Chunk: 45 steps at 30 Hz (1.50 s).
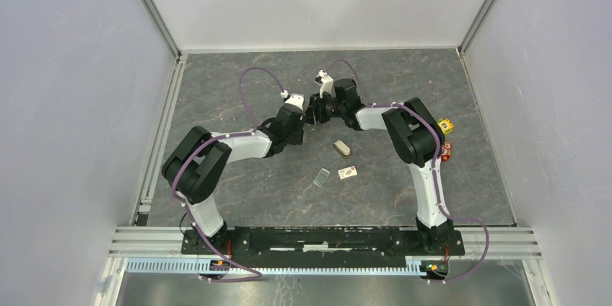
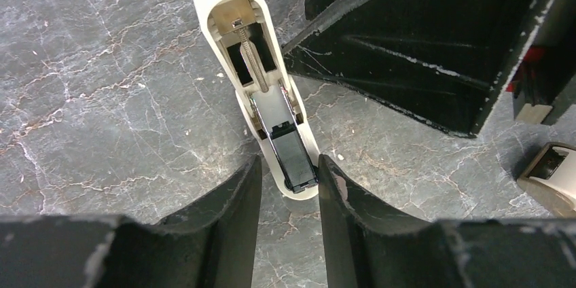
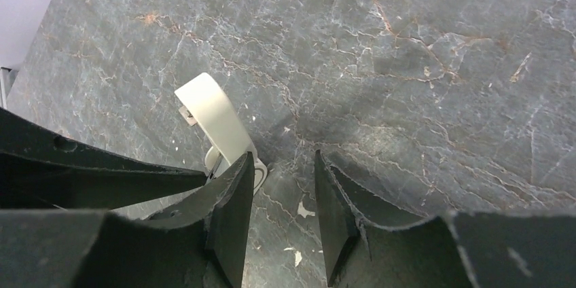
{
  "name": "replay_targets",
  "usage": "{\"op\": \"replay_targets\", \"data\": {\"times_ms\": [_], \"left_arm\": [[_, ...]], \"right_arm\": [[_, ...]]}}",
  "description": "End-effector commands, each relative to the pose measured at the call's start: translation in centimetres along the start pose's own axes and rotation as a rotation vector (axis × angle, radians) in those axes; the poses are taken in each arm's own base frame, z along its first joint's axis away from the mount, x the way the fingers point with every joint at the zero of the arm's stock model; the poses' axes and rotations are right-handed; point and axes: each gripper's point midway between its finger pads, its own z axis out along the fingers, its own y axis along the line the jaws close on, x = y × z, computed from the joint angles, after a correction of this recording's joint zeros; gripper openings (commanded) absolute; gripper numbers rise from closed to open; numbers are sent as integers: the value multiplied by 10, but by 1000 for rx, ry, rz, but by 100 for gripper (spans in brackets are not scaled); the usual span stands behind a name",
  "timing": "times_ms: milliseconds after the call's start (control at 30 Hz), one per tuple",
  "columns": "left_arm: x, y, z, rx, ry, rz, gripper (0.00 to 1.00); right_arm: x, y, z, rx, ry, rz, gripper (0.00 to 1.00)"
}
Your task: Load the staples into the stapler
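L gripper [image 2: 290, 164]: jaws drawn in narrow around the near end of the stapler [image 2: 272, 108], table showing btwn the left finger and its side, so it isn't clearly gripping the base. Stapler sits on the grey table [image 1: 404, 89], far-centre, btwn the two grippers. Its cream top arm is swung wide open. The underside faces the L wrist cam w/ the long spring [image 2: 253, 57] exposed. The metal magazine channel [image 2: 275, 108] lies open below it, w/ a black pusher block [image 2: 293, 159] at the near end. Can't tell if any staples are in the channel.

R gripper [image 3: 285, 166]: jaws parted a little, only bare table btwn them, holding nothing. Its finger [image 3: 227, 213] on the stapler side is just beside the raised cream arm. Can't tell if they touch. In the L wrist view it shows as the big black body just R of the stapler.

Nearer the bases, R of centre: clear lid [image 1: 322, 177] lies flat. A small beige item [image 1: 341, 149] lies a bit farther back. The whitish staple box [image 1: 348, 172] w/ red mark is just R of the lid, apart from it. All three well apart from the stapler. No loose staples discernible.

Far R, by the R arm's elbow: yellow cube [image 1: 445, 126], red cube [image 1: 447, 151].
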Motion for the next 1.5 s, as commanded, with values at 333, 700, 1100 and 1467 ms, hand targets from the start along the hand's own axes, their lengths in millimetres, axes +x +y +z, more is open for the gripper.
{"op": "replay_targets", "data": {"times_ms": [333, 700, 1100, 1467], "left_arm": [[-15, -5, -3, 33, 25, 66, 34], [-3, 5, 3, -2, 64, 53, 36], [-8, -8, -3, 87, 44, 103, 24], [3, -38, -22, 209, 31, 210, 23]], "right_arm": [[-46, 1, -14, 97, -76, -80, 46], [-48, -8, -43, 179, -107, -81, 46], [-49, -8, -52, 170, -119, -73, 47], [-42, -9, -55, 166, -121, -28, 47]]}}
